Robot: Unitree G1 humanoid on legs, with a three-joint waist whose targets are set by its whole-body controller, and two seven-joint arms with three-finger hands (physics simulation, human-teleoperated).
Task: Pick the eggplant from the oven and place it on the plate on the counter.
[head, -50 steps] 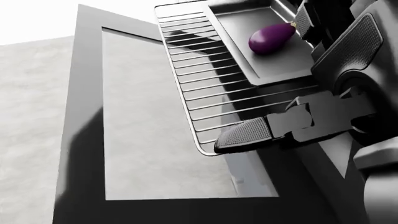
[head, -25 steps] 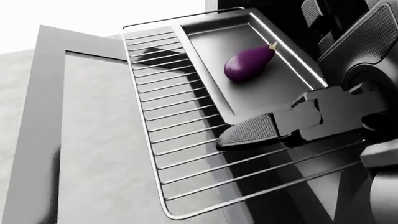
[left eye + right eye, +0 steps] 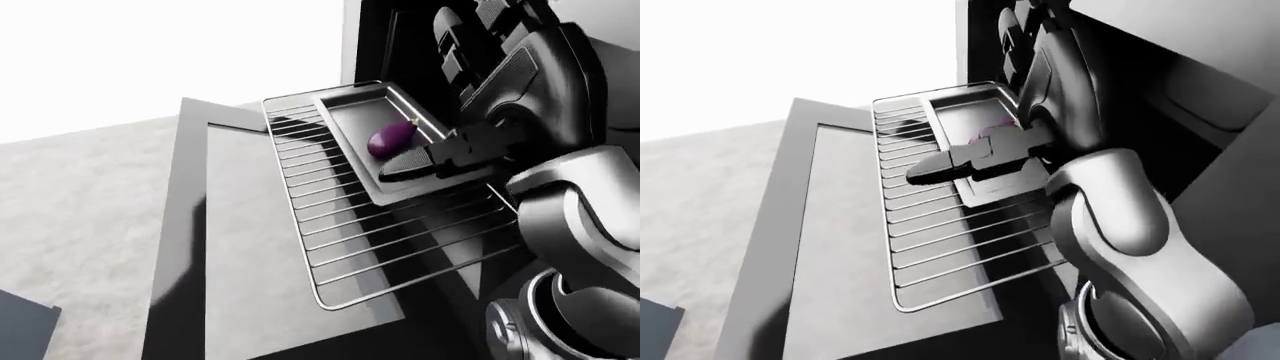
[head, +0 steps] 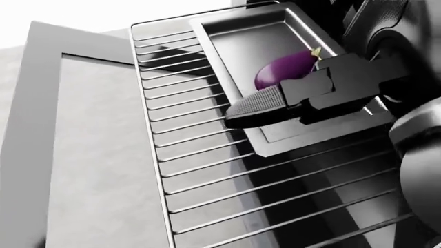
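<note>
A purple eggplant (image 4: 283, 70) lies in a dark metal tray (image 4: 238, 44) on the pulled-out wire rack (image 4: 193, 155) of the oven. My right hand (image 3: 425, 112) comes in from the right and hovers over the tray, open. Its thumb (image 4: 258, 106) stretches across the tray's near edge just below the eggplant, and its other fingers (image 3: 455, 52) stand above the eggplant near the oven mouth. I cannot tell whether any finger touches the eggplant. The plate, the counter and my left hand are not in view.
The oven door (image 3: 240, 247) hangs open and flat below the rack, with its glass pane to the left. Grey floor (image 3: 80, 195) lies to the left. The dark oven cavity (image 3: 1140, 60) is at the upper right. A dark blue-grey corner (image 3: 20, 326) shows at the bottom left.
The head view has shifted, so tray and rack sit lower and nearer. My right hand has moved up from over the rack onto the tray, its thumb now just below the eggplant.
</note>
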